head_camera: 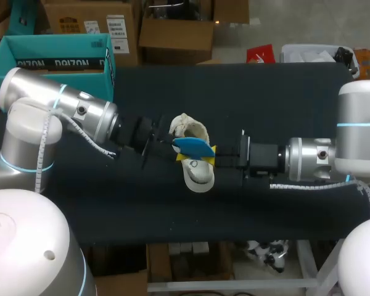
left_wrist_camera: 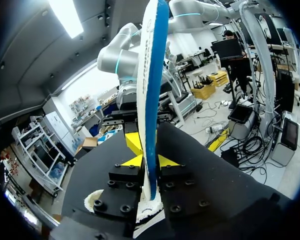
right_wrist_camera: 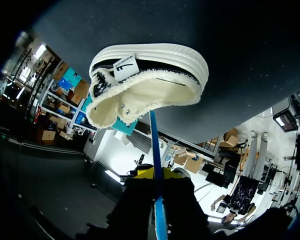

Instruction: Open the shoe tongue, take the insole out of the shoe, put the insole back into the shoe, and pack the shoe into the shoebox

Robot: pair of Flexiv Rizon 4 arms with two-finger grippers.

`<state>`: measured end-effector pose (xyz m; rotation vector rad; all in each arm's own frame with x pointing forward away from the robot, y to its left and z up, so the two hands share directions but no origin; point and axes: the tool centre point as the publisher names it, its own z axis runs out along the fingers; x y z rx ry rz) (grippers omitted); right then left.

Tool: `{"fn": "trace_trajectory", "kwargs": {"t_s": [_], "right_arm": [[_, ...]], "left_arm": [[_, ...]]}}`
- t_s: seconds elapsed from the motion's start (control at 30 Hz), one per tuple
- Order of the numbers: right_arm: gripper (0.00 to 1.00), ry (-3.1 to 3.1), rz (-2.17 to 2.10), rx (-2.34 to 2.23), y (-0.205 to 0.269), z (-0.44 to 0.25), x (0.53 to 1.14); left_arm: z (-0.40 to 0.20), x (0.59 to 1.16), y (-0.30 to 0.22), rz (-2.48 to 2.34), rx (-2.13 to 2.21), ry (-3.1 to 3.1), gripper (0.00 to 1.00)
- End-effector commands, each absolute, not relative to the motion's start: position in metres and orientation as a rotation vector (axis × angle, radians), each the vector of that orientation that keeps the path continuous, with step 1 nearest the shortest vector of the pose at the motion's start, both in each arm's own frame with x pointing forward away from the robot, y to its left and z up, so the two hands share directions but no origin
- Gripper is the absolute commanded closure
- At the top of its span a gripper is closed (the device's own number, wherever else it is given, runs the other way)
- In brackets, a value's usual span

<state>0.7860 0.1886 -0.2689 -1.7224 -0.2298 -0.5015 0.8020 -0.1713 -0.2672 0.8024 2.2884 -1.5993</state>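
insole (head_camera: pixel 193 146) gripped from both ends
left gripper (head_camera: pixel 177 152) and right gripper (head_camera: pixel 213 150) each clamp it, just above the white shoe (head_camera: pixel 199 174).

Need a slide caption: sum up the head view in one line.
Left hand and right hand hold the blue insole between them, above the cream shoe on the dark table.

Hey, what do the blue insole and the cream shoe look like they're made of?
The thin blue-and-white insole looks like foam with a smooth matte blue face, judging by its pale edge layer. The cream low-top shoe looks like canvas, with a frayed, fuzzy collar and metal-looking eyelets; its ribbed white sole looks like rubber. Guesses from looks only.
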Motion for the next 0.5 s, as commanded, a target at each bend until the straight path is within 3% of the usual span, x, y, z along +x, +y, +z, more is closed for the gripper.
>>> {"fn": "trace_trajectory", "kwargs": {"t_s": [0.03, 0.5], "right_arm": [[1.00, -0.228, -0.506, -1.729, 0.189, -0.268, 0.784], [1.00, -0.241, -0.554, -1.711, 0.191, -0.289, 0.793]], "left_arm": [[-0.268, 0.798, -0.171, -1.593, 0.765, 2.268, 0.81], [-0.267, 0.806, -0.168, -1.552, 0.733, 2.283, 0.58]]}}
